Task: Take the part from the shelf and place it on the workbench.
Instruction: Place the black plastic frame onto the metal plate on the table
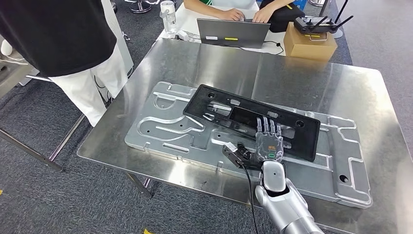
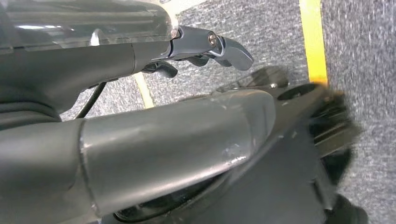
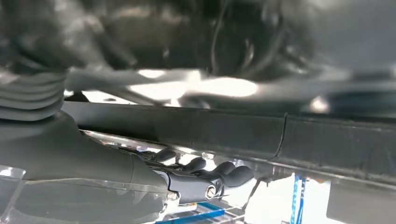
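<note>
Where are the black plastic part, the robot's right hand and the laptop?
Black plastic part (image 1: 229, 109): head view, its frame left of the hand.
Right hand (image 1: 268, 141): head view, back of the hand, resting on the part.
Laptop (image 1: 233, 32): head view, its grey lid.

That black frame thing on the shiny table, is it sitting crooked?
Yes. The black frame lies turned at an angle across the silver plate under it, its edges not lined up with the plate's. The right hand rests on its near edge.
</note>
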{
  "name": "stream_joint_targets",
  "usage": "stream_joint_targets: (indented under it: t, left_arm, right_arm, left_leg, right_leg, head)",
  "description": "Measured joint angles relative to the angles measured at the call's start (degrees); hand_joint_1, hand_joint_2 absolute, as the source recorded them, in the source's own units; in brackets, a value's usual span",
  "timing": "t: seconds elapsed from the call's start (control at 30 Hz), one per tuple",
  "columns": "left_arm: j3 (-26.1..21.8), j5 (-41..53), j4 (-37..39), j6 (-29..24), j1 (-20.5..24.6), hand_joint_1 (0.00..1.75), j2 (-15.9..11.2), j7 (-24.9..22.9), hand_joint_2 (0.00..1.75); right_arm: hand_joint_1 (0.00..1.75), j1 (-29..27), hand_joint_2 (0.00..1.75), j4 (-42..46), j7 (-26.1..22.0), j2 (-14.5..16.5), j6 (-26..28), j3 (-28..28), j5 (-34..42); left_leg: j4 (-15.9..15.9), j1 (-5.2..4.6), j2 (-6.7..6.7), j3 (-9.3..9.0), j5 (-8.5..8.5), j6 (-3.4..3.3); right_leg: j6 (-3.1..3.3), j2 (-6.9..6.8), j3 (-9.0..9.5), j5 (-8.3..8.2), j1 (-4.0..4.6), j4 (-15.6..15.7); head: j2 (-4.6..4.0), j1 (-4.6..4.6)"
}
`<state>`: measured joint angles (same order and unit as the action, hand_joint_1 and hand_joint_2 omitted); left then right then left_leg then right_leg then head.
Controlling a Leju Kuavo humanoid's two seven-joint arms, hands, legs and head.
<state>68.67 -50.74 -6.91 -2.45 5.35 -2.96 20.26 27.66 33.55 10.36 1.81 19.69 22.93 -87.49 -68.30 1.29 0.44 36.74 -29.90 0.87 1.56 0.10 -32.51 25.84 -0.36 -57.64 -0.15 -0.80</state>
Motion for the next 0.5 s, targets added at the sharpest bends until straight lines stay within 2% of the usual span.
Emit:
stream_joint_targets:
  t: [0.07,0.1,0.17,0.23,0.27,0.3,0.37,0.4,0.43,0.47,0.5]
  left_arm:
    - [0.0,-0.1,0.0,0.0,0.0,0.0,0.0,0.0,0.0]
    - [0.0,-0.2,0.0,0.0,0.1,0.0,0.0,0.0,0.0]
    - [0.0,-0.4,0.0,0.2,0.0,0.0,0.0,0.0,0.0]
    - [0.0,-0.7,0.0,0.4,0.0,0.0,0.0,0.1,0.0]
    - [0.0,-0.7,0.0,0.5,0.0,0.0,0.0,0.1,0.0]
    - [0.0,-0.7,0.0,0.5,0.1,0.0,0.0,0.1,0.0]
    - [0.1,-0.8,0.0,0.6,0.1,0.0,0.0,0.2,0.0]
    - [0.2,-0.9,0.0,0.6,0.1,0.0,0.0,0.2,0.0]
    - [0.3,-1.0,0.0,0.6,0.1,0.0,0.0,0.2,0.0]
    - [0.4,-1.1,0.0,0.6,0.1,0.0,0.0,0.2,0.0]
    - [0.5,-1.2,0.0,0.6,0.1,0.0,0.0,0.1,0.0]
  right_arm:
    - [0.0,-0.4,0.0,0.0,0.0,0.1,0.1,0.0,-0.1]
    - [0.0,-0.6,0.0,0.0,0.0,0.1,0.1,0.0,-0.2]
    - [0.0,-0.9,0.0,0.0,0.0,0.2,0.2,-0.1,-0.5]
    - [0.0,-1.2,0.0,0.0,-0.1,0.3,0.2,-0.1,-1.0]
    - [0.0,-1.3,0.0,0.0,-0.1,0.3,0.2,-0.1,-1.1]
    - [0.0,-1.4,0.0,0.0,-0.1,0.3,0.2,-0.1,-1.3]
    - [0.0,-1.7,0.0,0.0,-0.1,0.4,0.3,-0.1,-1.6]
    - [0.0,-1.8,0.0,0.0,-0.1,0.4,0.4,-0.1,-1.8]
    - [0.0,-1.9,0.0,0.0,-0.1,0.4,0.4,-0.1,-2.0]
    - [0.0,-1.9,0.0,0.0,-0.1,0.5,0.4,-0.1,-2.1]
    - [0.0,-1.9,0.0,0.0,-0.1,0.6,0.4,-0.1,-2.2]
  left_leg:
    - [7.8,-0.21,-0.01,-3.62,3.13,-0.57]
    - [9.9,-0.38,-0.03,-4.56,3.79,-0.84]
    - [10.7,-0.68,-0.09,-4.71,4.1,-1.26]
    - [11.1,-0.42,0.03,-4.55,4.65,-1.98]
    - [11.3,-0.28,0.11,-4.39,4.97,-2.4]
    - [11.5,-0.17,0.2,-4.11,5.3,-2.77]
    - [11.4,-0.3,0.26,-3.25,5.8,-3.07]
    - [11.3,-0.35,0.27,-2.8,6.06,-3.1]
    - [11.3,-0.37,0.27,-2.4,6.3,-3.07]
    - [11.2,-0.37,0.24,-2.05,6.53,-3.0]
    - [11.0,-0.37,0.2,-1.77,6.72,-2.89]
  right_leg:
    - [-0.33,0.09,-0.03,0.13,0.14,-0.2]
    - [-0.58,0.12,-0.14,0.1,0.2,-0.4]
    - [-1.17,0.17,-0.36,-0.19,0.24,-0.4]
    - [-1.75,0.17,-0.57,0.31,0.18,-0.7]
    - [-2.01,0.15,-1.03,1.54,0.14,-1.9]
    - [-2.23,0.13,-1.96,3.53,0.06,-4.3]
    - [-2.6,0.09,-4.67,8.12,-0.13,-11.5]
    - [-2.74,0.08,-5.67,9.49,-0.21,-14.6]
    - [-2.82,0.08,-5.76,9.71,-0.29,-15.9]
    - [-2.83,0.06,-4.73,8.83,-0.35,-14.9]
    - [-2.74,0.05,-2.55,7.16,-0.4,-11.8]
  head:
    - [0.0,-0.01]
    - [0.0,-0.01]
    - [0.0,-0.02]
    - [0.0,-0.03]
    - [0.0,-0.05]
    - [0.0,-0.08]
    - [0.0,-0.12]
    - [0.0,-0.12]
    - [0.0,-0.11]
    - [0.0,-0.13]
    - [0.0,-0.13]
